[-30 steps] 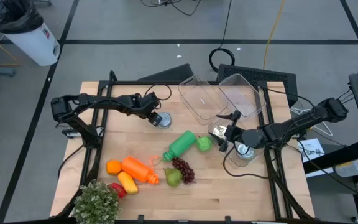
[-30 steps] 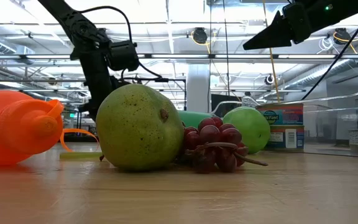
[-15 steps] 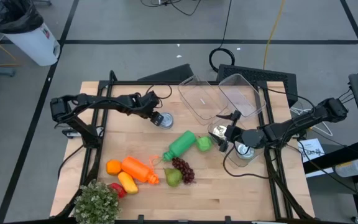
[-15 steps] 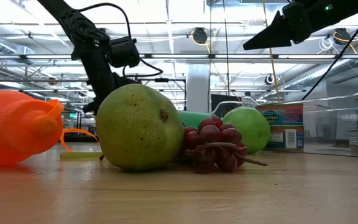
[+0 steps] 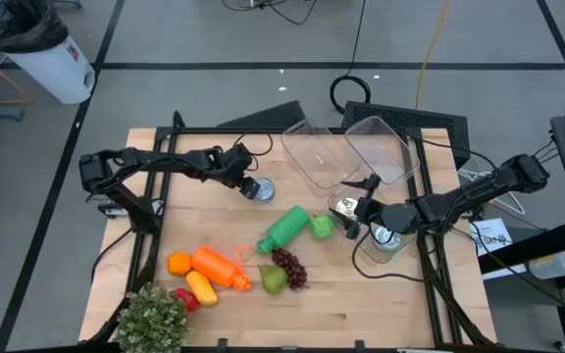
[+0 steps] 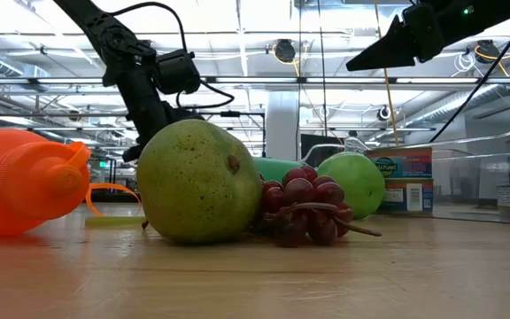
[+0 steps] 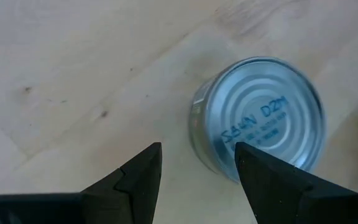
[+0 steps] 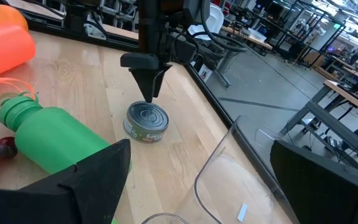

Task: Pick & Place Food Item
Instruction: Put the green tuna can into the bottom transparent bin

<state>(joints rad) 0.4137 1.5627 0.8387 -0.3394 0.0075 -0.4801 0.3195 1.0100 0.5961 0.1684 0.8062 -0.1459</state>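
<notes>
- Left gripper [image 5: 244, 182] hangs right over the small round silver tin can [image 5: 257, 189], near the back of the wooden counter [image 5: 361, 304]; in the left wrist view its fingers [image 7: 135, 177] are spread, one just off the can's rim, the can [image 7: 260, 118] not pinched.
- From the right wrist view, those dark fingers point straight down just behind the can [image 8: 146, 122], apart from it or barely so.
- Right gripper [image 5: 359, 210] waits well to the can's right, fingers spread wide and holding nothing, beside the clear plastic tubs [image 5: 346, 152].
- The green plastic bottle [image 5: 285, 227] lies on its side just in front of the can; green apple [image 5: 323, 226], red grapes [image 5: 287, 265], green pear [image 5: 273, 279] and orange bottle [image 5: 219, 267] sit farther forward.
- Progress, as I read it: early. Nothing lifted, food cans visible in the near tub. The grasp, the carry and the drop all remain.
</notes>
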